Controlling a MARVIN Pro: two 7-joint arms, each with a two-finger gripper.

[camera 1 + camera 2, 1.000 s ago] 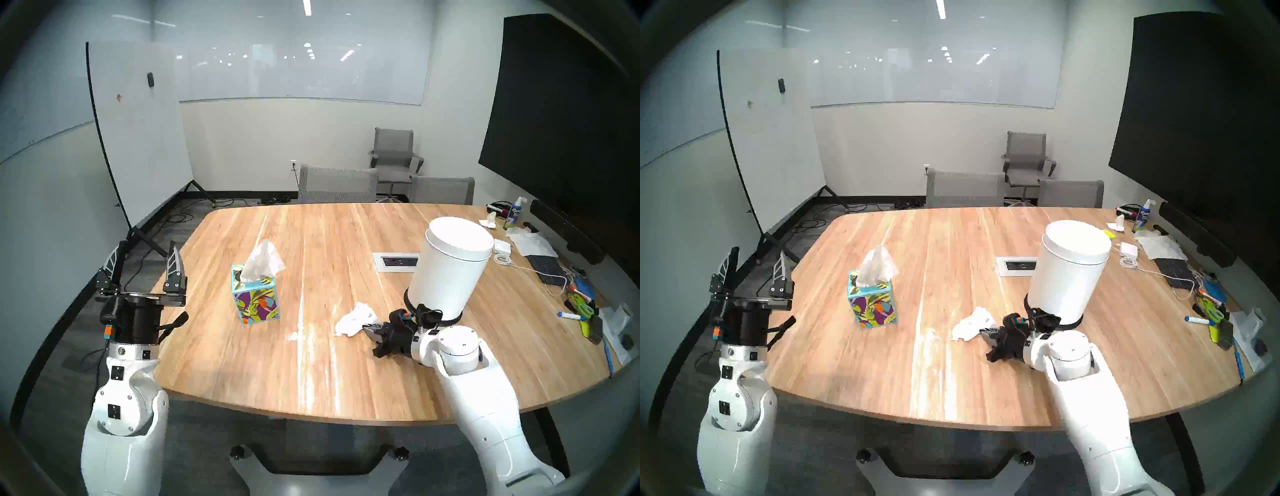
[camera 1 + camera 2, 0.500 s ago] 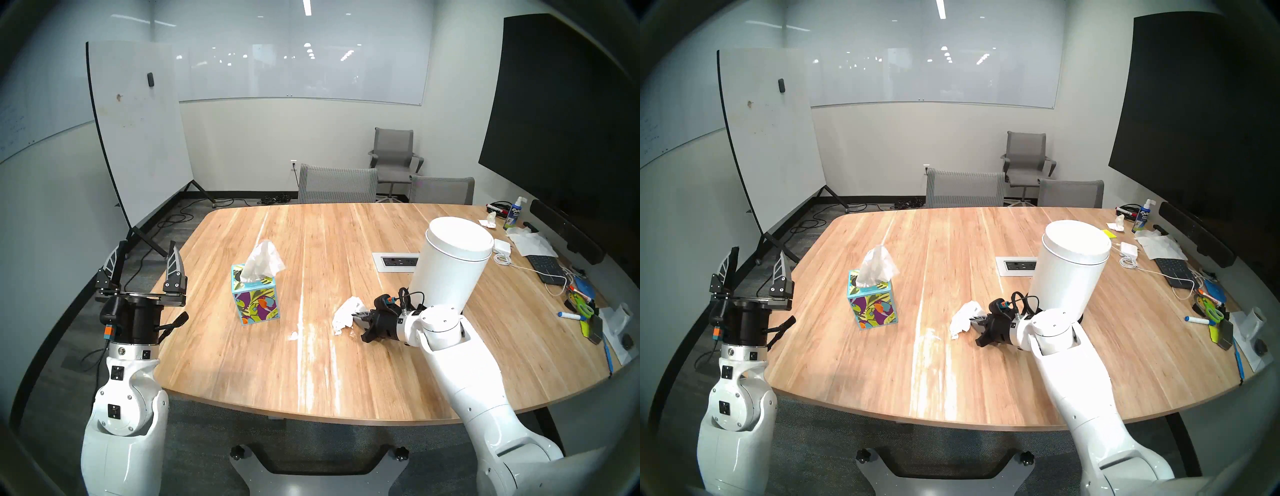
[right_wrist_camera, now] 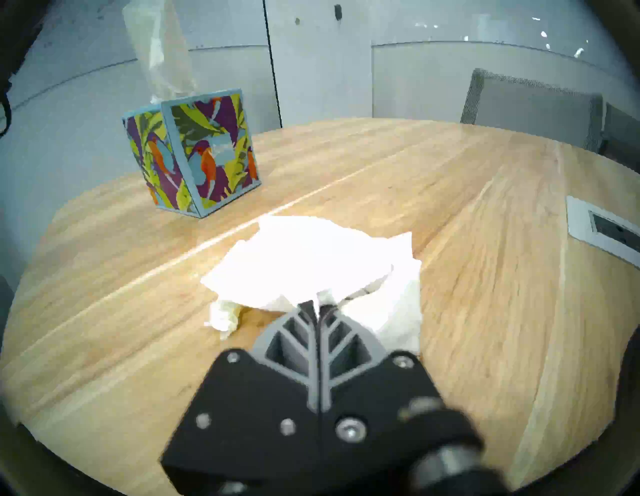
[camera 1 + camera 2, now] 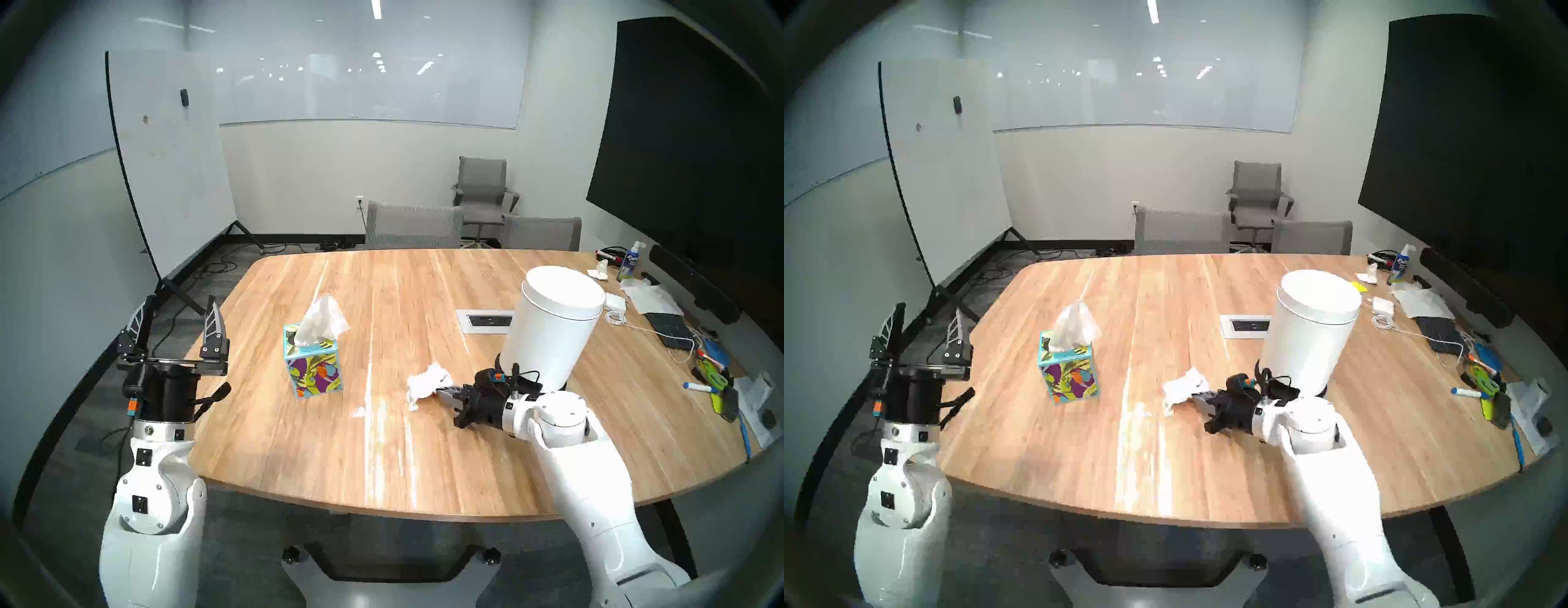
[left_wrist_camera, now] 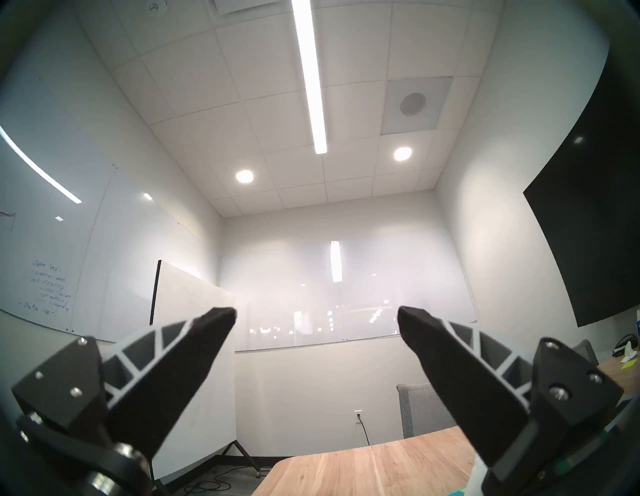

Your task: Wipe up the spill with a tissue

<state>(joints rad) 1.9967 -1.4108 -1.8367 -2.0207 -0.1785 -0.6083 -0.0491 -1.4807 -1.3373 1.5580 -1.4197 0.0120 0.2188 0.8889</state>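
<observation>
Wooden planks form the large oval table [image 4: 297, 446] by which the room is filled, with a whiteboard [image 4: 169, 161] at its far left and grey chairs [image 4: 413, 225] behind it. A white lidded bin [image 4: 551, 327] is set on the right half, just behind the right gripper [image 4: 439, 391], whose fingers are pressed together on a crumpled white tissue [image 4: 426, 380]; that tissue is draped onto the wood. A patterned tissue box [image 4: 313, 367] is placed left of centre, well apart from the tissue. A small whitish blot of glare is seen between box and tissue. The left gripper [image 4: 176, 318] is held spread wide and empty beyond the table's left edge.
</observation>
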